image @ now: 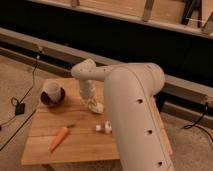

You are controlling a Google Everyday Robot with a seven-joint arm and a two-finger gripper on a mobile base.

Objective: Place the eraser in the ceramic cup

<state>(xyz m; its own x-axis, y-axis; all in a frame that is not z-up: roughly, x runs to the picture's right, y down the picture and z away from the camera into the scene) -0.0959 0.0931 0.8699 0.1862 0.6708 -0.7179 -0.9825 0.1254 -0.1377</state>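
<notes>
The ceramic cup, white with a dark maroon base, stands at the back left of the wooden table. My gripper points down at the tabletop in the middle, to the right of the cup and apart from it. The small white cap of a bottle on its side lies on the table just in front of the gripper, below it in the picture. The bottle's body lies right beside the cap, against the edge of my arm.
An orange carrot lies at the front left of the table. My big white arm covers the table's right side. Black cables lie on the floor at the left. A dark wall with a rail runs behind.
</notes>
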